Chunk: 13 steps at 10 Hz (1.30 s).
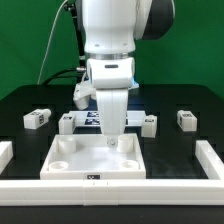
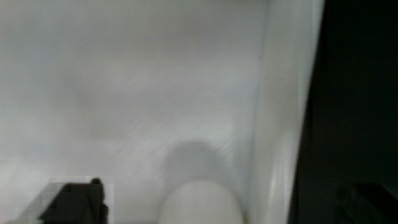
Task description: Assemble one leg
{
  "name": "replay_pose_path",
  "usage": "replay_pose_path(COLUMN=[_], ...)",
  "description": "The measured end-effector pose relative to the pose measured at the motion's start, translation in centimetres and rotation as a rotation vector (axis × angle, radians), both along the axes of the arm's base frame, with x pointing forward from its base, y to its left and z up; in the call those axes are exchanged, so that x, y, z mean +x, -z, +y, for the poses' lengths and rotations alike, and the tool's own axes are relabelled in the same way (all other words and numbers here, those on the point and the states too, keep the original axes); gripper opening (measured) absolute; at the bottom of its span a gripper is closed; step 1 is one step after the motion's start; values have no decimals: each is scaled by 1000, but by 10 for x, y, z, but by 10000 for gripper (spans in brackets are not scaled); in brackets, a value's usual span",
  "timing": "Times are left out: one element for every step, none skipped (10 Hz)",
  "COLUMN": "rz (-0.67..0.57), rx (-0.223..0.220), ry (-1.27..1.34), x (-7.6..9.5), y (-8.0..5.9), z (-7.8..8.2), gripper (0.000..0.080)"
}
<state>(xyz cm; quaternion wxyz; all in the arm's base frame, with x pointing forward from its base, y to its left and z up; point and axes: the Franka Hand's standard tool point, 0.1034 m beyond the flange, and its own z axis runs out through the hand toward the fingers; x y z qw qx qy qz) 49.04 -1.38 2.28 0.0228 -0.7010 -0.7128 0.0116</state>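
Four small white legs with tags stand on the black table behind the panel: two at the exterior view's left [image 1: 36, 118] [image 1: 67, 122] and two at its right [image 1: 150, 124] [image 1: 186, 119]. The large white square panel [image 1: 95, 162] with round corner sockets lies in front of them. My gripper [image 1: 113, 141] points straight down, low over the panel's far edge. In the wrist view my gripper [image 2: 214, 208] has its dark fingers [image 2: 71, 205] wide apart over the white panel surface [image 2: 143, 90], with a rounded white bump [image 2: 206, 205] between them, touching neither. It holds nothing.
A white rail runs along the front [image 1: 110, 182], with arms at the exterior view's left [image 1: 5, 152] and right [image 1: 210, 156], enclosing the panel. The marker board [image 1: 92, 117] lies behind the arm. In the wrist view the panel's edge meets dark table [image 2: 356, 100].
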Motion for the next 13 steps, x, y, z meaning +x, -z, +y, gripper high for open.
replay_pose_path(rz=[4, -2, 3, 8, 11, 11, 12, 12, 12, 12, 8, 5, 5], rx=[1, 3, 5, 6, 6, 6, 6, 7, 7, 7, 7, 7, 7], ry=[7, 15, 22, 24, 28, 29, 29, 29, 29, 29, 29, 29, 29], x=[-4, -5, -7, -9, -9, -9, -9, -10, -10, -10, -9, -8, -8], y=[3, 7, 12, 15, 17, 17, 17, 17, 17, 17, 16, 16, 16], z=[-3, -6, -9, -9, -9, -9, -9, -9, -9, -9, -9, -9, -9], gripper=[650, 650, 650, 650, 650, 563, 428, 428, 241, 76, 76, 58, 58])
